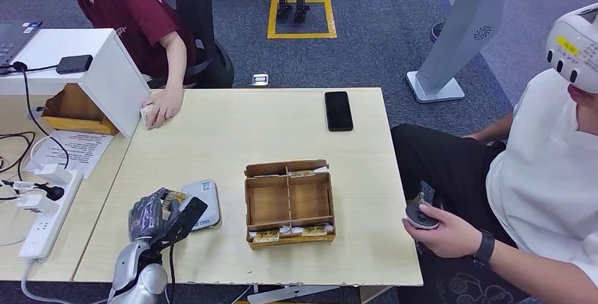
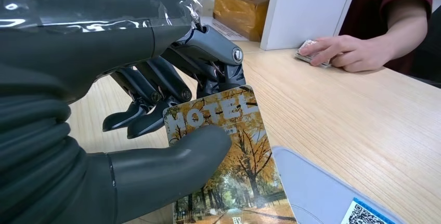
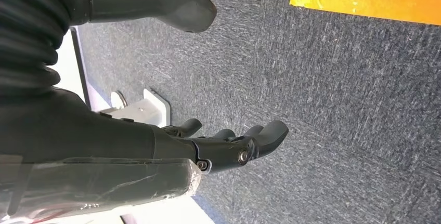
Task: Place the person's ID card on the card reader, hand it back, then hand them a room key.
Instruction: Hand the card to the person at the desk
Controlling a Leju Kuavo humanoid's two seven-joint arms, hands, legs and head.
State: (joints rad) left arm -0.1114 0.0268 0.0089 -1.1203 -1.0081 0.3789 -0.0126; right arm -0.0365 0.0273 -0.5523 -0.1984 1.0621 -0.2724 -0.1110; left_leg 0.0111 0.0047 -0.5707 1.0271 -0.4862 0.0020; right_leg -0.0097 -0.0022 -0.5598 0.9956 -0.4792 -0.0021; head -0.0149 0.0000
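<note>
Left hand (image 2: pixel 156 104) pinching room key (image 2: pixel 229 156), just beside card reader (image 1: pixel 204 202), right hand (image 3: pixel 223 146) spread

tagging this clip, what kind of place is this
Probably a robot lab staged as a hotel desk: the left robot hand holds a hotel card, yellow tape marks the carpet, and a headset wearer holds a controller.
</note>
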